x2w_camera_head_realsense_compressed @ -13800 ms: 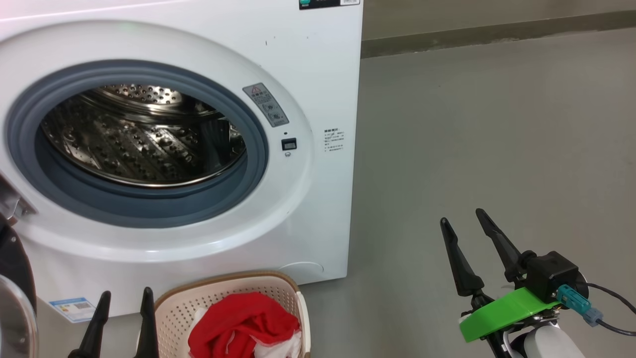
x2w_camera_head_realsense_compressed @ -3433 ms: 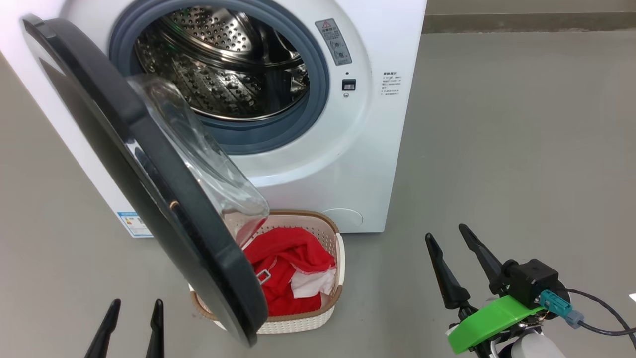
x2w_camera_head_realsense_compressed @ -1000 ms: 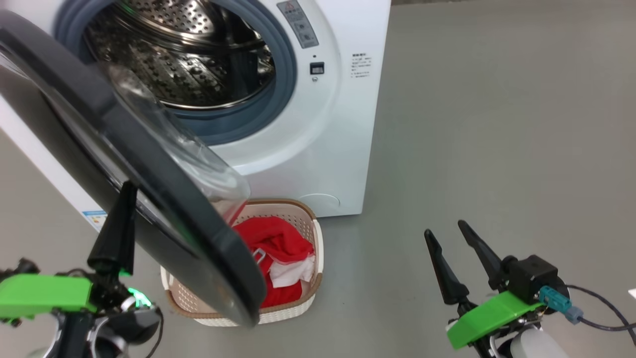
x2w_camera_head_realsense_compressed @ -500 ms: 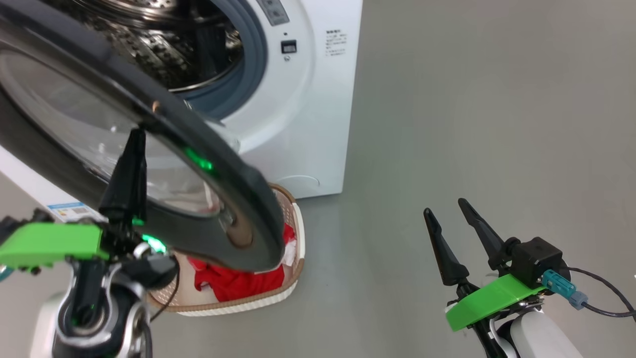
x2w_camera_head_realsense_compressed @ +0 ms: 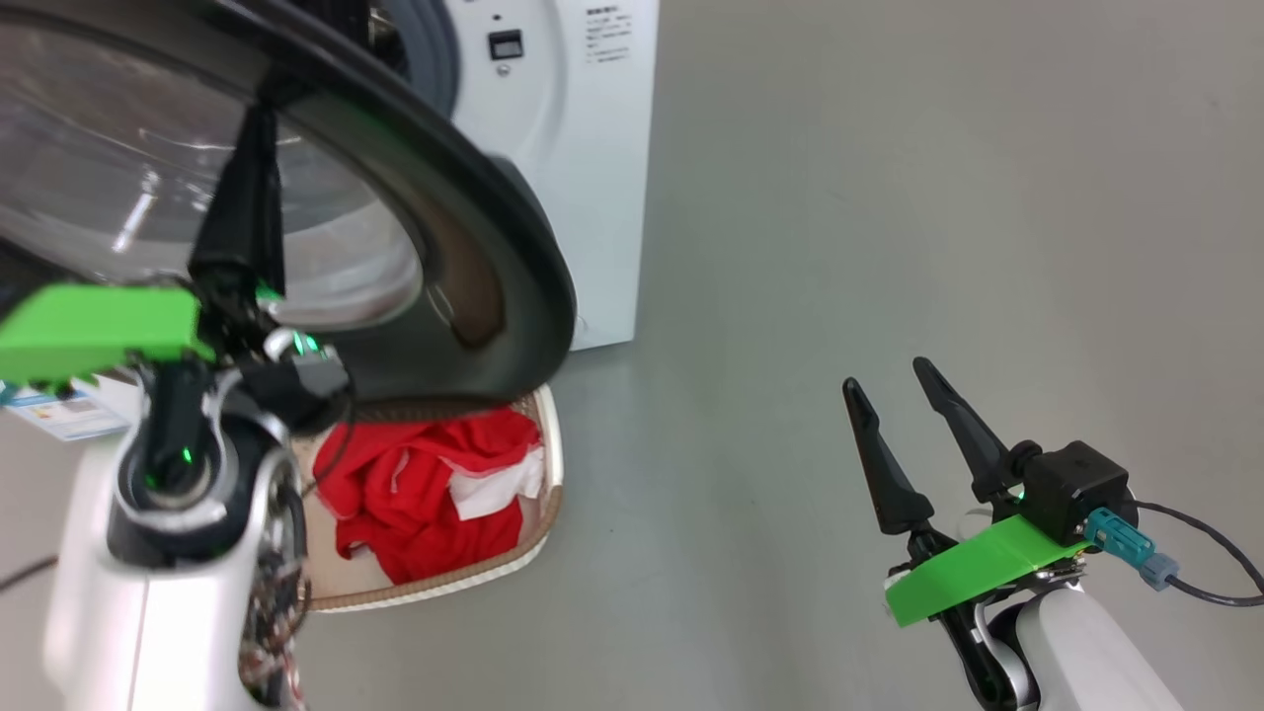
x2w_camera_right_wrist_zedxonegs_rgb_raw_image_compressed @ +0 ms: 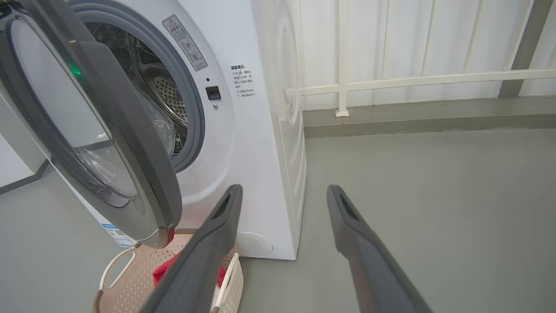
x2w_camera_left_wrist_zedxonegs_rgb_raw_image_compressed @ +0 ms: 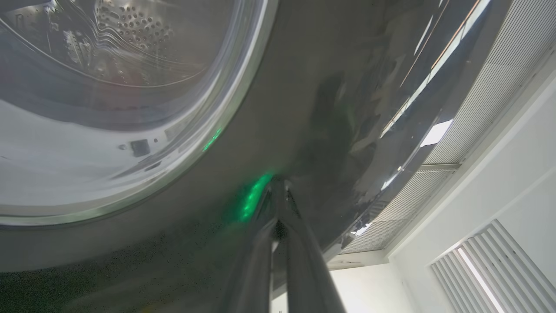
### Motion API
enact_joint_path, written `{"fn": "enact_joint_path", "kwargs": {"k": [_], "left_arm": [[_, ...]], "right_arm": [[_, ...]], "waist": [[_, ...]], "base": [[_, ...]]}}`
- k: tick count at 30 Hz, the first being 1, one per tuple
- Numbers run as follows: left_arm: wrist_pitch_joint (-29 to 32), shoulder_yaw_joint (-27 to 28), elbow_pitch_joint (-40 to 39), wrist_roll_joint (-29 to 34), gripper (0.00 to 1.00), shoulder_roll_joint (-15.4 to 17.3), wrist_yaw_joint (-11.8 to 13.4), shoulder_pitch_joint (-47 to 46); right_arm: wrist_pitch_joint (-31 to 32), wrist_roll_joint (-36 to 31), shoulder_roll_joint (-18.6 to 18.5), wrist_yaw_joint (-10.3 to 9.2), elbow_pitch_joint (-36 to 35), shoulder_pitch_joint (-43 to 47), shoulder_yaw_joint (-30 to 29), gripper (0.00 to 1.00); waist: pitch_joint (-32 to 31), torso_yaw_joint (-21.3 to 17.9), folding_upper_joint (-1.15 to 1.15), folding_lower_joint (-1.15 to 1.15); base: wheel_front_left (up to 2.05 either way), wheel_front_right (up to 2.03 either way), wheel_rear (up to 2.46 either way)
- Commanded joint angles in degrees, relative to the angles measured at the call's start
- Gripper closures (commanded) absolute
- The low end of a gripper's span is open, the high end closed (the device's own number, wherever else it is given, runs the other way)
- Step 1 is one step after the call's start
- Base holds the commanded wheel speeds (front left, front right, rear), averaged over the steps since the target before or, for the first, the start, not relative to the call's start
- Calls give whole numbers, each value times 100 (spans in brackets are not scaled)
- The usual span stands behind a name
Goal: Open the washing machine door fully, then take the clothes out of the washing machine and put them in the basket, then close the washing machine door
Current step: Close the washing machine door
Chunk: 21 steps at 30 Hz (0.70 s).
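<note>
The washing machine door (x2w_camera_head_realsense_compressed: 464, 247), black-rimmed with a bulging glass window (x2w_camera_left_wrist_zedxonegs_rgb_raw_image_compressed: 108, 87), stands partly open across the washing machine (x2w_camera_head_realsense_compressed: 563, 148). My left gripper (x2w_camera_head_realsense_compressed: 263, 109) is shut, and its tips (x2w_camera_left_wrist_zedxonegs_rgb_raw_image_compressed: 278, 184) press against the glossy black rim of the door's outer face (x2w_camera_left_wrist_zedxonegs_rgb_raw_image_compressed: 312, 108). Below the door sits the basket (x2w_camera_head_realsense_compressed: 538, 513) with the red and white clothes (x2w_camera_head_realsense_compressed: 425, 484) inside it. My right gripper (x2w_camera_head_realsense_compressed: 885, 375) hangs open over bare floor to the right, holding nothing. In the right wrist view the door (x2w_camera_right_wrist_zedxonegs_rgb_raw_image_compressed: 130, 143) half covers the steel drum (x2w_camera_right_wrist_zedxonegs_rgb_raw_image_compressed: 163, 95), with the basket (x2w_camera_right_wrist_zedxonegs_rgb_raw_image_compressed: 126, 274) beneath it.
Grey floor (x2w_camera_head_realsense_compressed: 889, 197) stretches to the right of the machine. A white railing (x2w_camera_right_wrist_zedxonegs_rgb_raw_image_compressed: 391, 80) and a wall run behind the machine's side. My pale left forearm (x2w_camera_head_realsense_compressed: 158, 592) rises at the lower left, in front of the basket.
My left gripper has risen against the door's outer face, and the door has swung over toward the machine. The head view has shifted, too. The right gripper has stayed open in place.
</note>
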Motion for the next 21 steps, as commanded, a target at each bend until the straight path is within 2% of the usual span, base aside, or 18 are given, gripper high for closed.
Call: {"fn": "enact_joint_path", "kwargs": {"k": [1, 12, 21], "left_arm": [[-9, 177, -10, 18, 100, 129, -130, -330], [-82, 291, 1088, 143, 100, 273, -414, -1152], [12, 271, 1613, 163, 100, 288, -655, -1257]], "right_arm": [[-36, 11, 13, 37, -171, -146, 92, 0], [-36, -16, 13, 37, -191, -169, 77, 0], [-36, 9, 13, 37, -131, -116, 116, 0]], "waist": [[76, -110, 0, 0], [165, -328, 0, 0], [8, -312, 0, 0]], "base": [[0, 0, 0], [0, 0, 0], [0, 0, 0]]}}
